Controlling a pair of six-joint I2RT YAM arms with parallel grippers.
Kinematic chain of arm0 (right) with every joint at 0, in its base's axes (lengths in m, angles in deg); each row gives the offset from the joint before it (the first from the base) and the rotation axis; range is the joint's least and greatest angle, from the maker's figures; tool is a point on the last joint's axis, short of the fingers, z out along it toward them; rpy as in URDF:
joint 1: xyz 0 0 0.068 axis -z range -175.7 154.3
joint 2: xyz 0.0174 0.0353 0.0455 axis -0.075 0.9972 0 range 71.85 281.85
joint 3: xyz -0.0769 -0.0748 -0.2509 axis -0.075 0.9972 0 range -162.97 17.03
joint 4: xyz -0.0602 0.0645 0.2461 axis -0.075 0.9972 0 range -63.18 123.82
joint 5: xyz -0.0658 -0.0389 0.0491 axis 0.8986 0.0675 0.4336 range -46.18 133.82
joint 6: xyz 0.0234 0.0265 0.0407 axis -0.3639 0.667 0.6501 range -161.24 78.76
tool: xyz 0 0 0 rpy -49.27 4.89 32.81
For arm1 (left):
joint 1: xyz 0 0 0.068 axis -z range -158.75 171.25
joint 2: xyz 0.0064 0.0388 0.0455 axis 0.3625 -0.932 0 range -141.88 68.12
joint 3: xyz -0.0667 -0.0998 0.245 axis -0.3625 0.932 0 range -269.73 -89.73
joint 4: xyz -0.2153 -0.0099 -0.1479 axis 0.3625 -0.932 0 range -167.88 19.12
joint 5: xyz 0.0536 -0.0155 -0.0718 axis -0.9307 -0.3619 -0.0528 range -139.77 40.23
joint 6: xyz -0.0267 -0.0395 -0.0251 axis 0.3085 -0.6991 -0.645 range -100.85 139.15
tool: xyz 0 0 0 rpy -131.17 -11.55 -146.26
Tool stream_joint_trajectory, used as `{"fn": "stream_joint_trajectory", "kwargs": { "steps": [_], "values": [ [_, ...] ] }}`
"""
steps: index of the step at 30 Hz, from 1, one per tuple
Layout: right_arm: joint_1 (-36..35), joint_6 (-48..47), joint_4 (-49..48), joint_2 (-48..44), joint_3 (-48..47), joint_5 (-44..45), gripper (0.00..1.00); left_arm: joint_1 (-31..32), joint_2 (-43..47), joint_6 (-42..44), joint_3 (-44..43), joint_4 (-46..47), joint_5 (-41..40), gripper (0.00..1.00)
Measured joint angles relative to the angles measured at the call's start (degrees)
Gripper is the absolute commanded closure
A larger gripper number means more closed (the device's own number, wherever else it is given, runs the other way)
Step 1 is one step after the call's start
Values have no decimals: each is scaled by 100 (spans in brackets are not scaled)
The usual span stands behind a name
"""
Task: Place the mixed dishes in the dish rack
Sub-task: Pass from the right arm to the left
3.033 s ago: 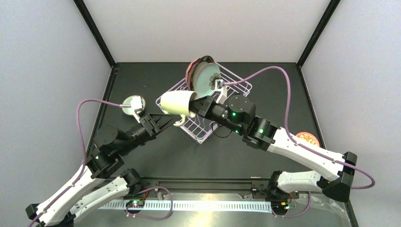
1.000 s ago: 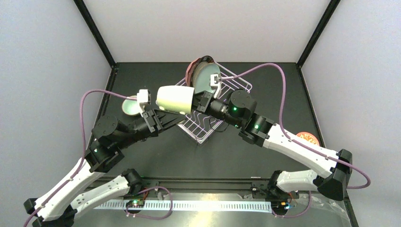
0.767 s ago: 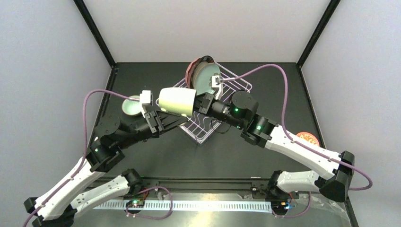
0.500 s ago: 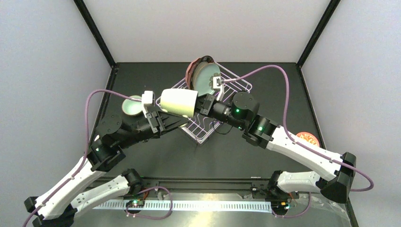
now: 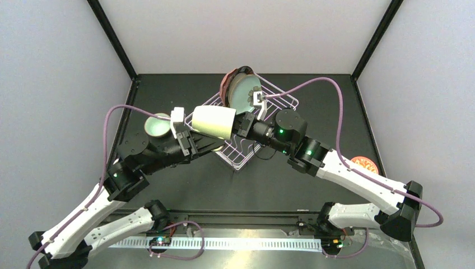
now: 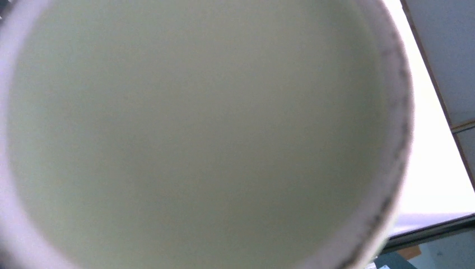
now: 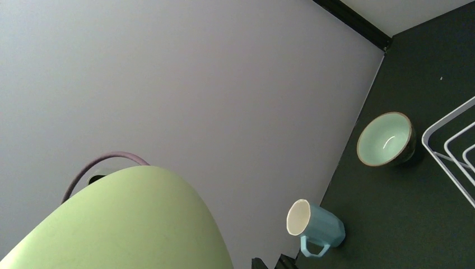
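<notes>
Cream mug (image 5: 213,122) hangs aloft between my two arms, above the left corner of the dish rack (image 5: 236,161), over the far half of the tabletop (image 5: 252,185). The left end effector (image 5: 189,141) and right end effector (image 5: 242,124) both crowd it, and I cannot tell which one actually grips. I'd let neither go until the other's hold is sure, then lower the mug clear of the standing plates (image 5: 242,92).
</notes>
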Motion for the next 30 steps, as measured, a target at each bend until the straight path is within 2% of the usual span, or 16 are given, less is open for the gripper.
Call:
{"fn": "stream_joint_trajectory", "kwargs": {
  "steps": [16, 22, 28, 30],
  "values": [
    [83, -166, 284, -4, -98, 155, 99, 39, -254, 179, -271, -417, -289, 99],
    [199, -232, 284, 39, -116, 68, 89, 39, -323, 396, -271, -378, -361, 99],
    [435, -262, 210, 118, -136, -160, 72, 39, -505, 682, -348, -343, -490, 99],
    [507, -275, 188, 129, -140, -225, 70, 39, -562, 833, -363, -323, -518, 99]
  ]
}}
